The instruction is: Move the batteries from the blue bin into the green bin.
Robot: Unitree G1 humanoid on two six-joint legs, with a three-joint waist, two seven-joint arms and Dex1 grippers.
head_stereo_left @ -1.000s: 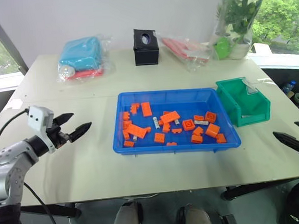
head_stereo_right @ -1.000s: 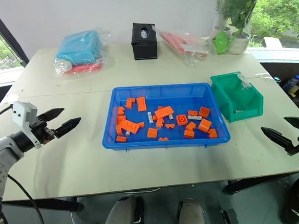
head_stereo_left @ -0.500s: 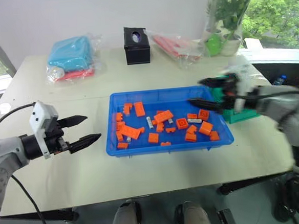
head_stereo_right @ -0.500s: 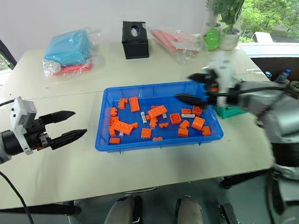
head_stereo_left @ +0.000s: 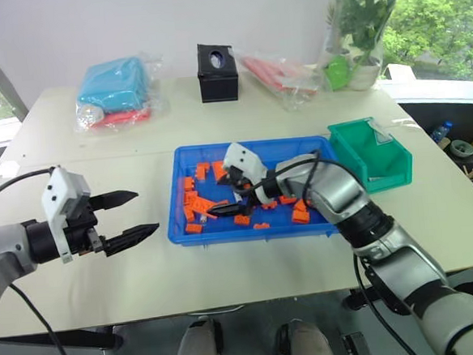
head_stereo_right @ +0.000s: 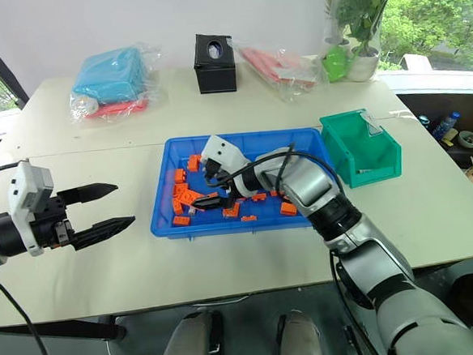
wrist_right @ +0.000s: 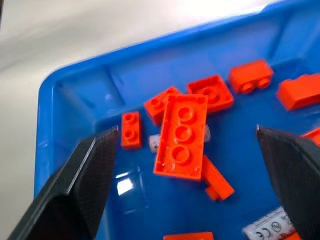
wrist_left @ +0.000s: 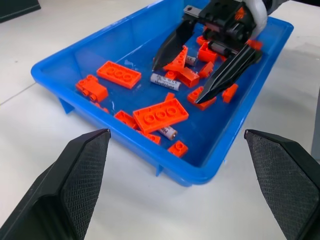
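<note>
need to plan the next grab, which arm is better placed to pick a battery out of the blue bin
Right. The right gripper hangs open inside the blue bin, just above a battery. The left gripper is open over bare table, outside the bin's left side.

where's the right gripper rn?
The right gripper is open over the left half of the blue bin, above the orange blocks, with the green bin off to its right.

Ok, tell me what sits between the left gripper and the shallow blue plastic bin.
Nothing: in the left eye view only bare white table separates the open left gripper from the blue bin's near rim.
</note>
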